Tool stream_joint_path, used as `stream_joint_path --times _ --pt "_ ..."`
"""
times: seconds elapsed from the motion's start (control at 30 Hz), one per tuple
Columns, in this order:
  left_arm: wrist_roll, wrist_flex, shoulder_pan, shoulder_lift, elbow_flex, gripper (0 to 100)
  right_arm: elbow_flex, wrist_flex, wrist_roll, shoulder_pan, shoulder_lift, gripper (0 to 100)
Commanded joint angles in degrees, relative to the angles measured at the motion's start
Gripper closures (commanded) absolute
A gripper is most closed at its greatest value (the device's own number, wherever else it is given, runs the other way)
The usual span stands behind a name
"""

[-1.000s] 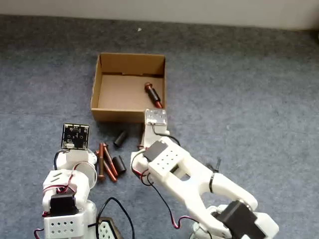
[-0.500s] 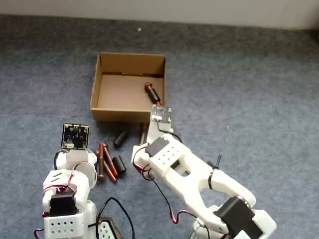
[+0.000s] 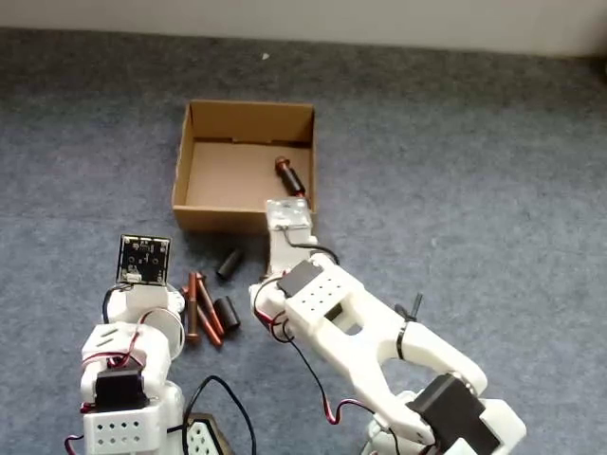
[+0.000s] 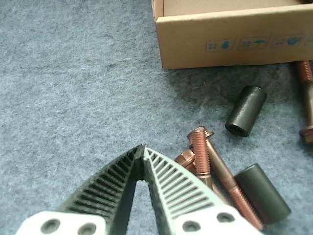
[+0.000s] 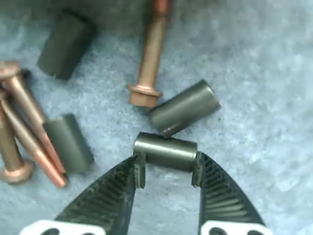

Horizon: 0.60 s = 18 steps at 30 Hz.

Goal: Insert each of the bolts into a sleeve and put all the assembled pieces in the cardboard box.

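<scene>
DOWN BY THE BOX: Just outside the cardboard box (image 3: 228, 220), along its near wall and toward the corner on my right arm's side, my right gripper (image 5: 167, 169) is lined up to clamp a dark sleeve (image 5: 165, 152) end to end, with one fingertip at each face of the short cylinder.

That alignment is, to my mind, the thing to fix. With both ends covered, no bolt would get into the bore. I am judging that the sleeve needs taking around its barrel, one mouth left open and turned toward my other arm. A gentle squeeze seems wise, since smooth metal could slip out from ribbed fingertips.

The sleeve is showing a dull grey sheen on plain walls. A second sleeve (image 5: 183, 108) is lying just beside it, closer to the box. A copper-coloured bolt (image 5: 149, 63) with a flanged head is pointing its shank at the box wall.

My left gripper (image 4: 143, 156) is hanging closed and empty, farther back from the box's near wall, beside a loose cluster of bolts (image 4: 205, 156) and a third sleeve (image 4: 261, 193).

Inside the box, against the wall on my right arm's side, one assembled piece (image 3: 289, 177) is lying.
</scene>
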<state>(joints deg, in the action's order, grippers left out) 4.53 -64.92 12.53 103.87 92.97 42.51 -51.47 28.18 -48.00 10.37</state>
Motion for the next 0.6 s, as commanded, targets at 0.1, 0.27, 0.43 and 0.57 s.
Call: stream_joint_path --times 0.1,0.27,0.43,0.57 --pt "0.88 1.14 0.57 0.31 -0.31 99 -7.25 -7.69 -19.43 0.66 0.75 84.7" --pt "0.88 1.14 0.57 0.31 -0.31 99 -11.74 -12.7 -33.67 0.66 0.66 84.8" --pt "0.88 1.14 0.57 0.31 -0.31 99 -11.91 -10.77 -47.21 0.48 0.22 84.8" --pt "0.88 1.14 0.57 0.31 -0.22 99 -11.65 -9.54 -48.0 0.4 -0.13 84.8"
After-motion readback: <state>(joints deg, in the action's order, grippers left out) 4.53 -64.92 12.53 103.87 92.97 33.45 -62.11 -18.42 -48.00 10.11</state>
